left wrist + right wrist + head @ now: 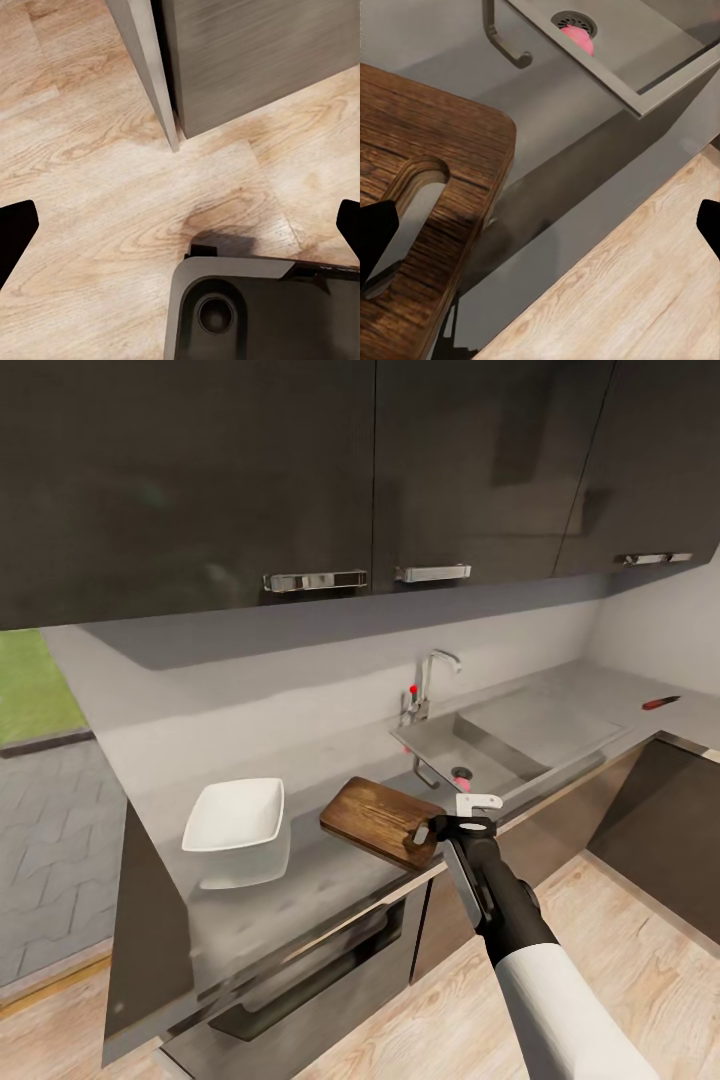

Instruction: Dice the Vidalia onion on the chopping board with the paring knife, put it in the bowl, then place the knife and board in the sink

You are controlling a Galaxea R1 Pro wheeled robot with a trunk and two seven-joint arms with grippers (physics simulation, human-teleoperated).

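Head view, near to far. The right arm reaches forward over the wooden floor (620, 920); the right gripper (455, 828) hangs at the near right corner of the chopping board (382, 820), beside its handle slot, with its jaws set wide apart and nothing between them. The board lies flat on the bench (300, 880), its near corner at the bench's front edge. The white bowl (236, 816) stands to the left of the board, apart from it. The sink (500, 745) lies just beyond and to the right of the board; a pink object (579, 39) rests at its drain, and the tap (428, 682) rises at its far left edge. The paring knife (660, 703) lies on the bench at far right, well apart from the board. The left gripper (180, 225) points at the floor, jaws wide apart, empty.
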